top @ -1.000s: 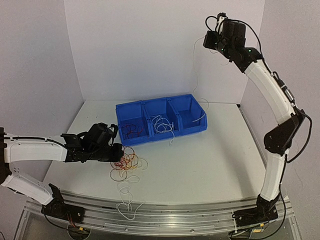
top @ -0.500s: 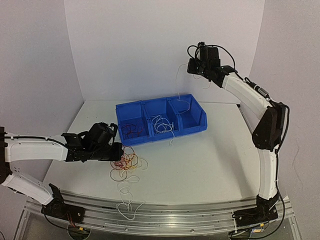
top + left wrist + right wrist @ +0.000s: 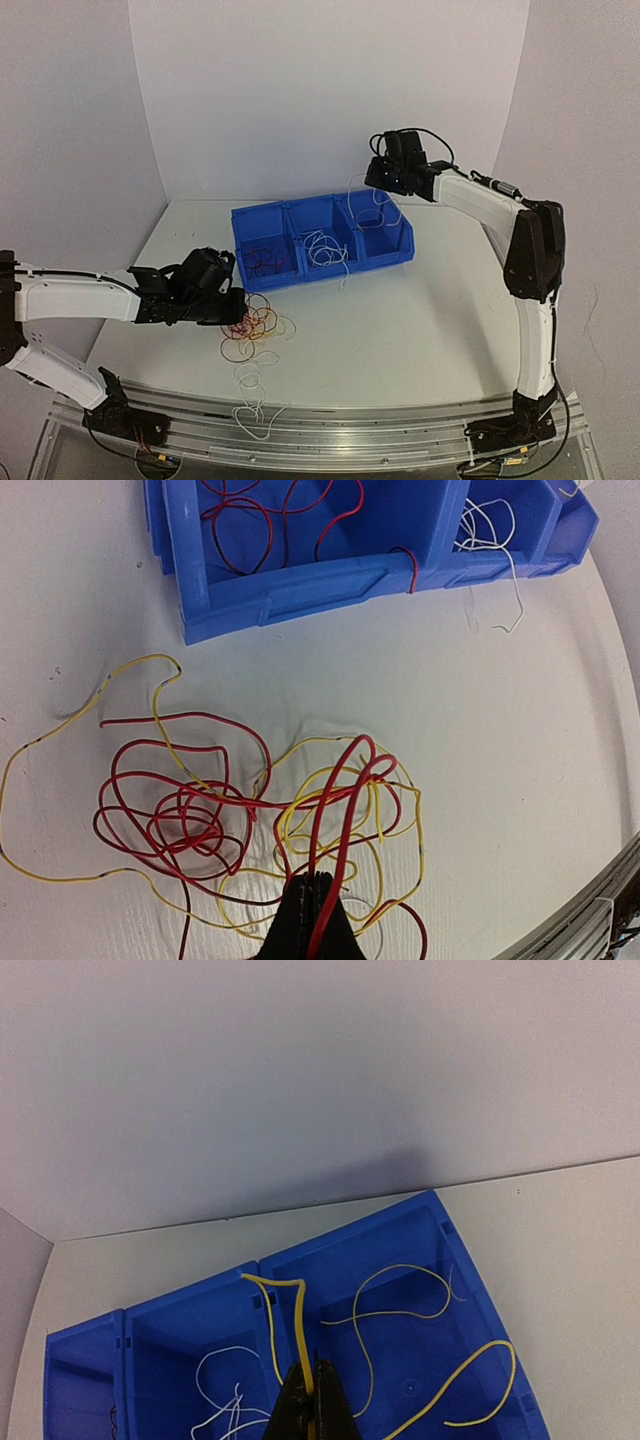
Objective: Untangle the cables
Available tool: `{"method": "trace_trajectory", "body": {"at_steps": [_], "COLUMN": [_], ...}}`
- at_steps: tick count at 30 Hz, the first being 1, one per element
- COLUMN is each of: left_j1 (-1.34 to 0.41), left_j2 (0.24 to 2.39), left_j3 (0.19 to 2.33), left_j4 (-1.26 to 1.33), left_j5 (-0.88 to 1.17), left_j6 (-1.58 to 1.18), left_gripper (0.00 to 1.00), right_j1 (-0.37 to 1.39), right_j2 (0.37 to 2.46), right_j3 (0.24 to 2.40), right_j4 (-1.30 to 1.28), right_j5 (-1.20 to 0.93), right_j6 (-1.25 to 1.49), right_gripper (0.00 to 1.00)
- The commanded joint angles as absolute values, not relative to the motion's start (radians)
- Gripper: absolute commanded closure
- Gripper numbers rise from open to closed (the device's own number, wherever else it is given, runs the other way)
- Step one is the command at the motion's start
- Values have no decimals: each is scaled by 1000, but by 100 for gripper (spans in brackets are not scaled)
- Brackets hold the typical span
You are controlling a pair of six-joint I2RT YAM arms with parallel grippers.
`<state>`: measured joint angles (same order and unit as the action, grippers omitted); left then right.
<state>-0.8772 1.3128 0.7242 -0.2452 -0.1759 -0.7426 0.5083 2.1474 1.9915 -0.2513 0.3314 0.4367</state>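
Note:
A tangle of dark red and yellow cables lies on the table in front of the blue bin; it fills the left wrist view. My left gripper is shut on a loop of red cable at the tangle's left edge. My right gripper is shut on a yellow cable above the bin's right compartment, where the cable's length curls on the floor. White cables lie in the middle compartment, red cables in the left one.
A loose white cable lies near the table's front edge, by the metal rail. White walls close the back and both sides. One white cable hangs over the bin's front wall.
My right arm has swung down and left from high above, lowering the yellow cable into the bin's right compartment. My left gripper has stayed at the tangle.

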Motion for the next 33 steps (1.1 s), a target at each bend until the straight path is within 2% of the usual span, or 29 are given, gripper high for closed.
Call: {"method": "trace_trajectory", "body": {"at_steps": [1, 10, 11, 14, 16, 23, 27, 30, 33], "left_j1": [-881, -880, -880, -881, -881, -882, -885, -897, -914], "left_j2": [1311, 1293, 1289, 1276, 1268, 1254, 1265, 1280, 1303], "left_j3": [742, 725, 725, 730, 738, 746, 751, 759, 774], "left_j4": [-244, -241, -238, -227, -218, -170, -140, -109, -79], "left_j5": [-164, -148, -146, -124, -100, -45, -5, 46, 68], "left_j6": [-773, -794, -793, -784, -771, -740, -723, -708, -693], "left_gripper": [100, 100, 100, 100, 100, 100, 100, 100, 100], "right_j1": [507, 480, 481, 481, 481, 485, 487, 503, 592], "right_j2": [2194, 2201, 2191, 2139, 2092, 1877, 1751, 1659, 1619], "right_j3": [1975, 1881, 1865, 1826, 1823, 1694, 1548, 1417, 1311], "right_j4": [-202, -202, -203, -207, -216, -267, -289, -290, -293], "right_j5": [372, 410, 408, 407, 385, 308, 187, -49, -241], "right_j6": [507, 604, 603, 588, 550, 443, 339, 272, 184], "right_gripper": [100, 98, 94, 69, 56, 24, 20, 19, 20]}}
